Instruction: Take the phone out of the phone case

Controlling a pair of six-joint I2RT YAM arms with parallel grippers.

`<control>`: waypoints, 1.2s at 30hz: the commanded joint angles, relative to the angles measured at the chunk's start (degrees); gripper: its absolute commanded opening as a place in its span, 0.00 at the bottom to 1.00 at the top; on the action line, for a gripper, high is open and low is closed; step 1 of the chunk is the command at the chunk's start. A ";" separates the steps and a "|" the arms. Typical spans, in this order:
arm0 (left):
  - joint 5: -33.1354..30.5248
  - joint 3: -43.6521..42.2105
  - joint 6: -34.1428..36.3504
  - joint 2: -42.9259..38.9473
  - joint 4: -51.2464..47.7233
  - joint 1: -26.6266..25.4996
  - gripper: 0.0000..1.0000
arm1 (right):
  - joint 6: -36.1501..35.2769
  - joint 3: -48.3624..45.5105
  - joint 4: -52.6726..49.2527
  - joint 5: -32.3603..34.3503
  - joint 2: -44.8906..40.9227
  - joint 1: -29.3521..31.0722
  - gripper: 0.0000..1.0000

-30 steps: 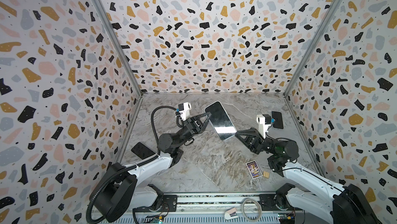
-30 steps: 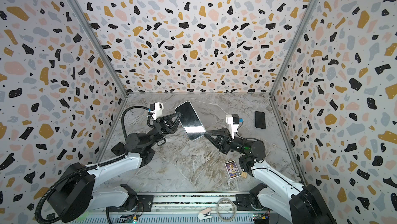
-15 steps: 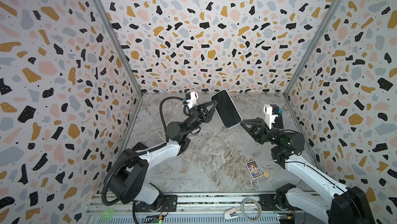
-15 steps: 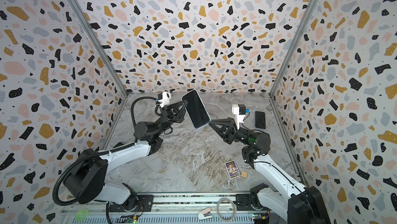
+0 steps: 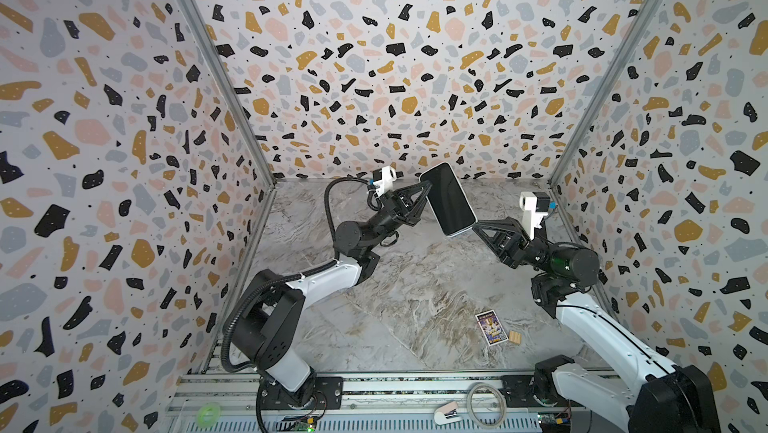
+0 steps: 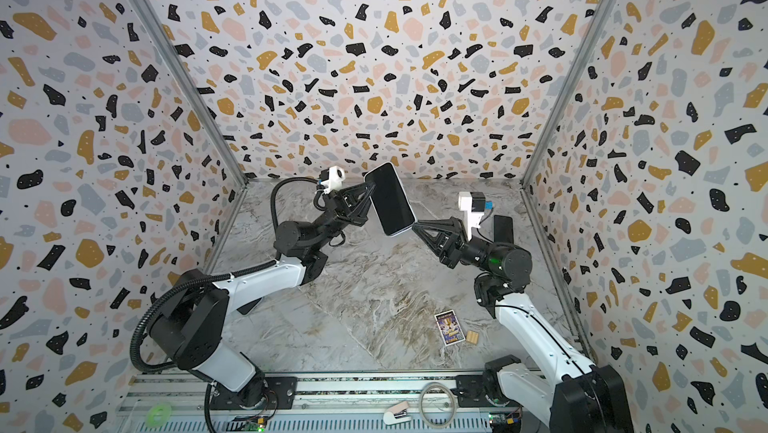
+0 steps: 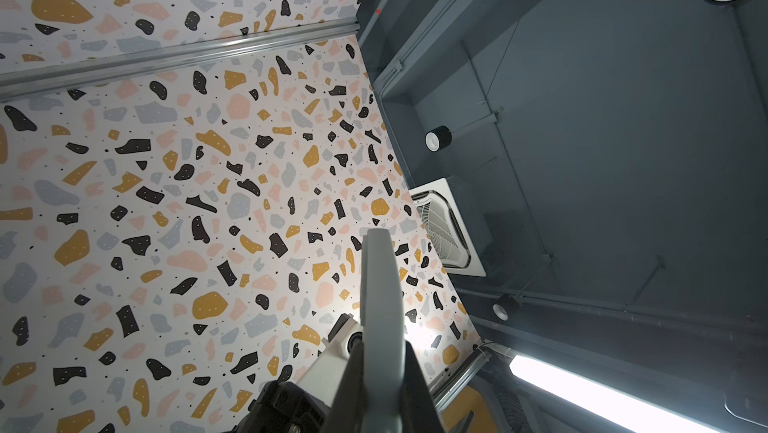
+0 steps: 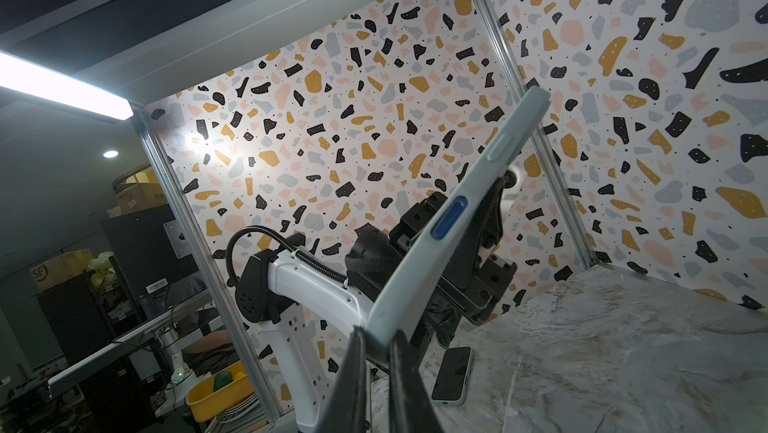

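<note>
Left fingers [image 5: 409, 201] pinch the phone case [image 8: 465, 198] by its edge near the far end, and right fingers [image 5: 494, 228] pinch its near corner. The phone [image 5: 448, 198] sits inside, dark screen up, held tilted above the tabletop [image 5: 415, 285].

White-shelled arms [image 5: 328, 279] with black joints [image 5: 353, 236] and ribbed cable [image 5: 326, 206]
</note>
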 commanded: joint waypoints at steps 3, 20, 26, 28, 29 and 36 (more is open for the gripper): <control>4.99 4.42 -3.81 -1.40 20.41 -3.15 0.00 | -0.11 0.76 -3.53 -0.28 1.60 -1.48 0.00; 6.05 6.27 -4.80 -1.04 20.19 -3.95 0.00 | -3.87 0.16 -7.37 -0.88 -0.24 -3.35 0.00; 6.48 6.63 -4.87 -1.13 20.41 -4.04 0.00 | -1.76 -0.79 -4.69 -0.89 0.35 -4.13 0.00; 6.66 6.81 -4.85 -1.26 20.41 -4.04 0.00 | -0.67 -0.96 -3.38 -0.89 0.68 -4.40 0.00; 6.75 6.82 -4.81 -1.35 20.41 -4.04 0.00 | -0.30 -0.99 -3.16 -0.84 0.85 -4.62 0.00; 7.01 5.99 -3.46 -1.74 18.50 -4.04 0.00 | 0.97 -0.63 -2.25 -0.88 1.14 -4.76 0.00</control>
